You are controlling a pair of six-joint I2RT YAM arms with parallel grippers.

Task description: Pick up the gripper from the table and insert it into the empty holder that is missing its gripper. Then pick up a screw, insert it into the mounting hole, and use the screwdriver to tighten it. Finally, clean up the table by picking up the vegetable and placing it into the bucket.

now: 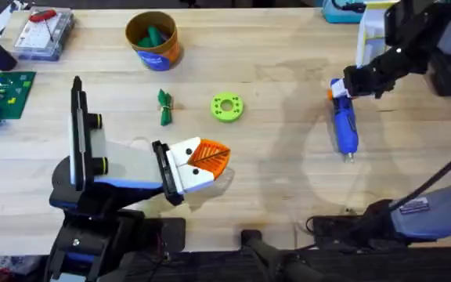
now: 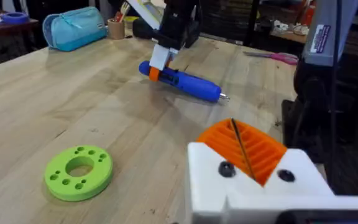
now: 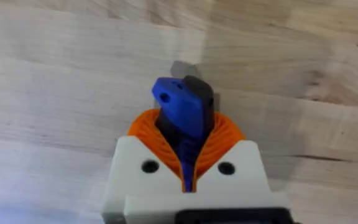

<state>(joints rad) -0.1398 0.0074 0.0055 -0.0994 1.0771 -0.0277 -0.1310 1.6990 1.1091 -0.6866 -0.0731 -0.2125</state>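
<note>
Right gripper [image 1: 341, 88] clamped on the screwdriver's rear end, tool lying flat on the table [image 1: 272, 157]. Left gripper [image 2: 253, 155] closed, empty, near the holder [image 1: 124, 168]. Vegetable [image 1: 165, 106] beside green ring [image 1: 227, 107].

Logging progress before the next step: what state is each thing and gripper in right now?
screwdriver: lying on table, gripped at its rear end.
right gripper: shut on screwdriver.
left gripper: shut, holding nothing.
bucket: upright, something green inside.
vegetable: on table, outside bucket.
</note>
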